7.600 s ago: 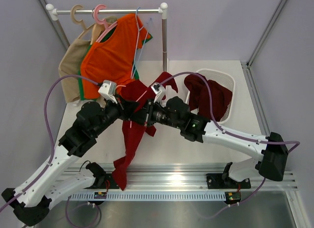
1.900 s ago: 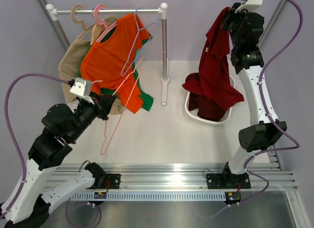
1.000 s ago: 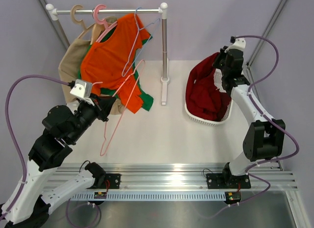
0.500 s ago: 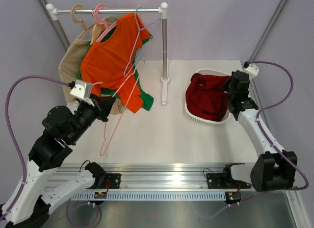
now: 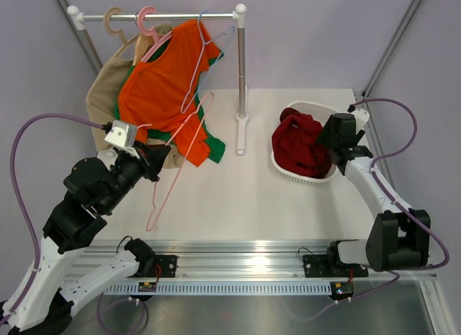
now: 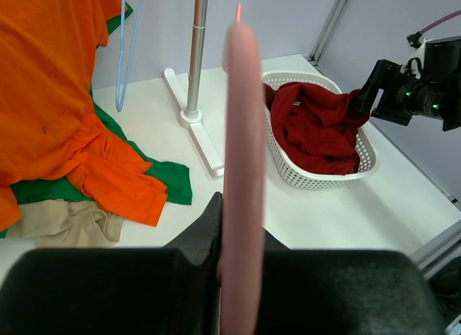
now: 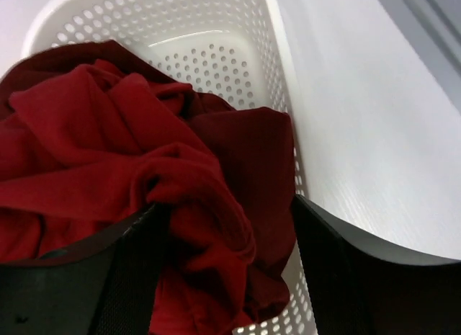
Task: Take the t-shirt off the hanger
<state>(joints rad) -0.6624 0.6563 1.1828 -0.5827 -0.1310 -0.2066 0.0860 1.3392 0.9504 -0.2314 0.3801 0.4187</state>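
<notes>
Overhead view: my left pincer [image 5: 154, 161] is clamped on the hanger [image 5: 166, 198], a thin, bare, pale pink wire triangle slanting over the bench [image 5: 245, 198] at 9 o'clock. The t-shirt [image 5: 297, 144], soft dark red cloth, lies crumpled in a white perforated basket [image 5: 308, 106] at 2 o'clock, well apart from the hanger. My right pincer [image 5: 322, 137] sits at the basket's 3 o'clock rim.

Left wrist view: the hanger wire rises as a blurred pink bar from my closed jaws.

Right wrist view: my jaws stand wide, with folds of the t-shirt bulging loosely between the fingers [image 7: 137, 277]. I judge the shirt is off. I should close my right jaws on the floppy folds, then let go.
</notes>
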